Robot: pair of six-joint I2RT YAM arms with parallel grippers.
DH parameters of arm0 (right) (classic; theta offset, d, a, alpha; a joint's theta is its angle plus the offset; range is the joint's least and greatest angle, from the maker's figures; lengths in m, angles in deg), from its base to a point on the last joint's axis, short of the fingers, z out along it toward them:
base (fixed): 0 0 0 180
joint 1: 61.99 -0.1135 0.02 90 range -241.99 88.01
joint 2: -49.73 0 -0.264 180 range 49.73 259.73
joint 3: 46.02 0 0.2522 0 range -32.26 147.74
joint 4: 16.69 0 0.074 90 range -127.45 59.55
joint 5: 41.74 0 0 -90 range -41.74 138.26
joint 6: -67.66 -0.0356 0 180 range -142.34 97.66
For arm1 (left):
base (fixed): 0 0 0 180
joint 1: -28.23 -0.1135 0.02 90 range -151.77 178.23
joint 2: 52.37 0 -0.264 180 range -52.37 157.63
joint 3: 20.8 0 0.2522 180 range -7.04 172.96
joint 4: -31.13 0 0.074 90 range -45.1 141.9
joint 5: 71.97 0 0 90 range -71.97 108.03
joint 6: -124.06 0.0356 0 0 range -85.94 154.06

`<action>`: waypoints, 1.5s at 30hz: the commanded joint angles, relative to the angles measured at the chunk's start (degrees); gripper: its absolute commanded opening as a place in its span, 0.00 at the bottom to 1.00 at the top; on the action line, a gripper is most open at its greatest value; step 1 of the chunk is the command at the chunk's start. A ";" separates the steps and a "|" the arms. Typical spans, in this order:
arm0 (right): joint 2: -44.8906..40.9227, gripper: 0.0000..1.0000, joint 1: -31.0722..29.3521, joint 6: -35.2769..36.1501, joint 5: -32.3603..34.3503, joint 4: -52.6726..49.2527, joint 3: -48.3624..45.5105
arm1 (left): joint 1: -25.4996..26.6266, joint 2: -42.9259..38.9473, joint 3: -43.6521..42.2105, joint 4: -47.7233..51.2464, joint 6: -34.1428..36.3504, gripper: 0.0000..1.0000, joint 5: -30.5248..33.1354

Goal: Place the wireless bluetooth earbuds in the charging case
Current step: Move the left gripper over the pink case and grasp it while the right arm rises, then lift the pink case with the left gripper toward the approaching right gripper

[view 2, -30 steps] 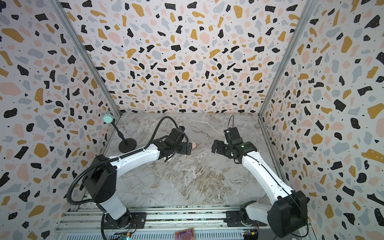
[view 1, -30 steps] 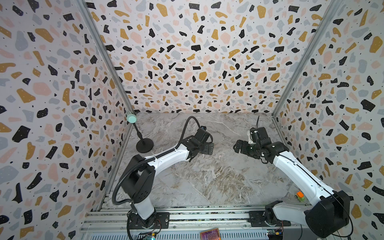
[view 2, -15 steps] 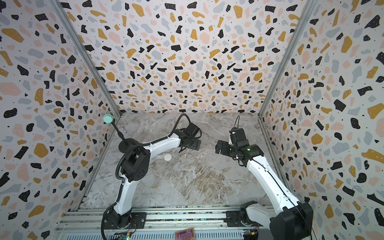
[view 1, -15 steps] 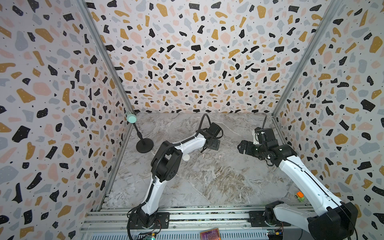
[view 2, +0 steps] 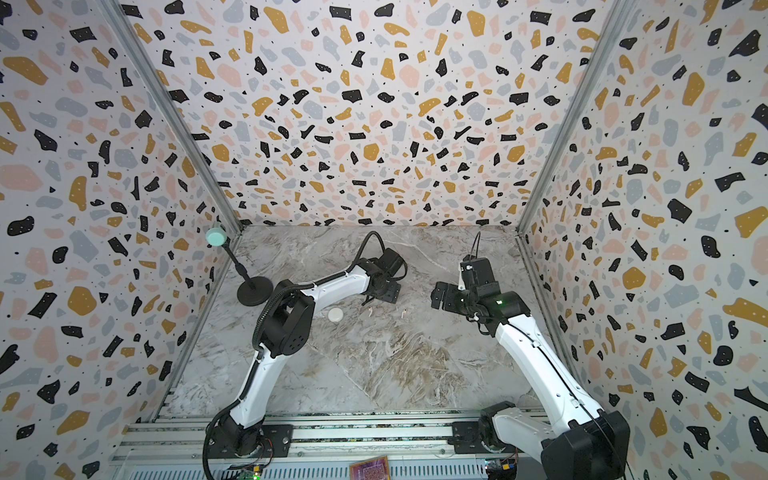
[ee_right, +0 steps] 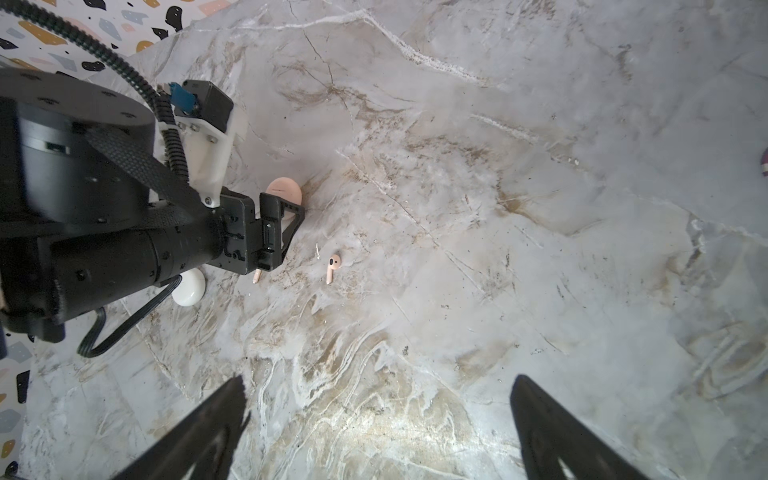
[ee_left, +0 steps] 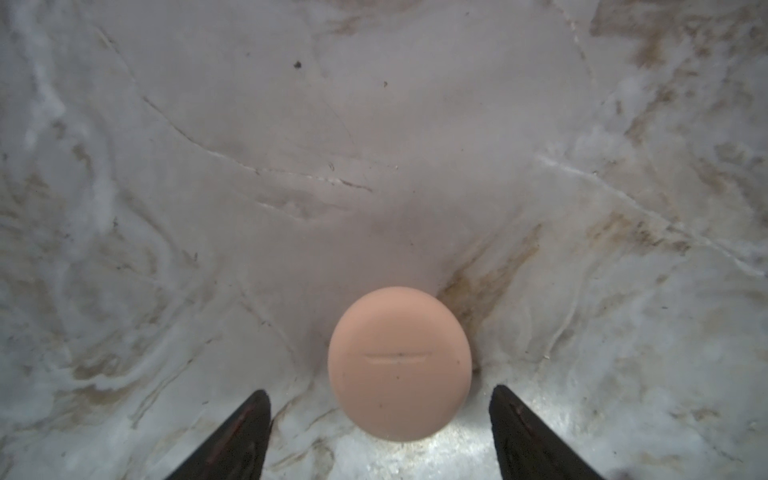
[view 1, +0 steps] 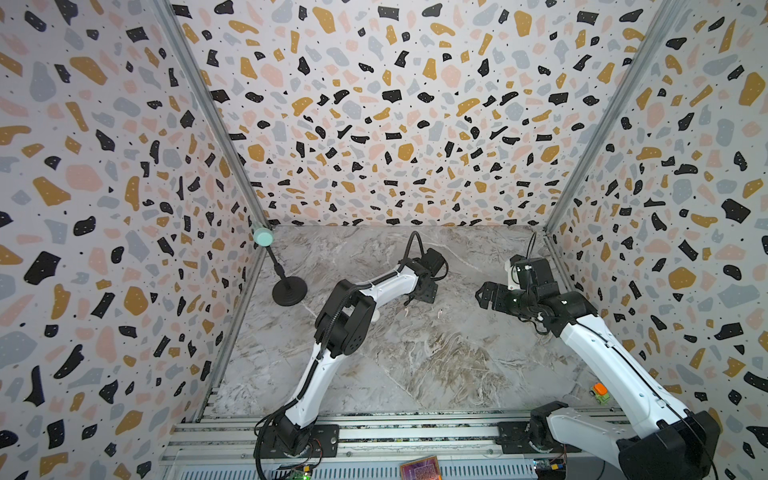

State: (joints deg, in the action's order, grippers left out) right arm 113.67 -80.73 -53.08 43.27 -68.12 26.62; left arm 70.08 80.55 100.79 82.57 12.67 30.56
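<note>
A round pink charging case [ee_left: 399, 363] lies shut on the marble between the fingers of my left gripper [ee_left: 378, 395], with a gap on each side. The left gripper [view 1: 424, 293] [ee_right: 282, 224] is open and covers the pink case [ee_right: 284, 191] in both top views. One pale pink earbud [ee_right: 332, 266] [view 2: 403, 312] lies loose just beyond it. Only the stem of another pink earbud [ee_right: 257, 276] [view 2: 369, 309] shows beside the left gripper. A white round case [view 2: 335, 314] [ee_right: 189, 291] sits by the left arm. My right gripper [view 1: 484, 295] [ee_right: 379, 382] hangs open over bare marble.
A black microphone stand [view 1: 289, 291] with a green ball top [view 1: 262, 237] stands at the back left corner. A small orange and green object [view 1: 598, 390] lies by the right wall near the front. Terrazzo walls close in three sides.
My left arm has raised its elbow and lowered its gripper toward the table, uncovering the white case. The right arm has shifted slightly to the right.
</note>
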 commanded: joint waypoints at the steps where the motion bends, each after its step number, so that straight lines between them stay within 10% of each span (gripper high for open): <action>1: -0.97 1.00 0.09 0.48 -0.39 -0.13 -0.16 | 0.13 1.41 1.90 0.98 0.64 0.81 0.56; 25: -2.29 0.99 0.03 0.33 -0.37 -0.72 0.02 | 0.12 5.52 6.16 4.52 1.44 0.55 -1.02; 39: -2.06 0.99 0.03 -0.28 -0.79 -0.54 -0.34 | 0.21 -0.33 1.70 3.18 3.58 0.01 0.93; 45: -2.59 0.99 0.02 -0.38 -2.89 0.82 -1.65 | 1.18 -9.49 -5.98 -1.16 5.94 0.00 1.10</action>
State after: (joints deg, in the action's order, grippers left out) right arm 112.71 -80.73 -53.19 41.98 -67.83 26.11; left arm 70.41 77.47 97.44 83.57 16.48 31.02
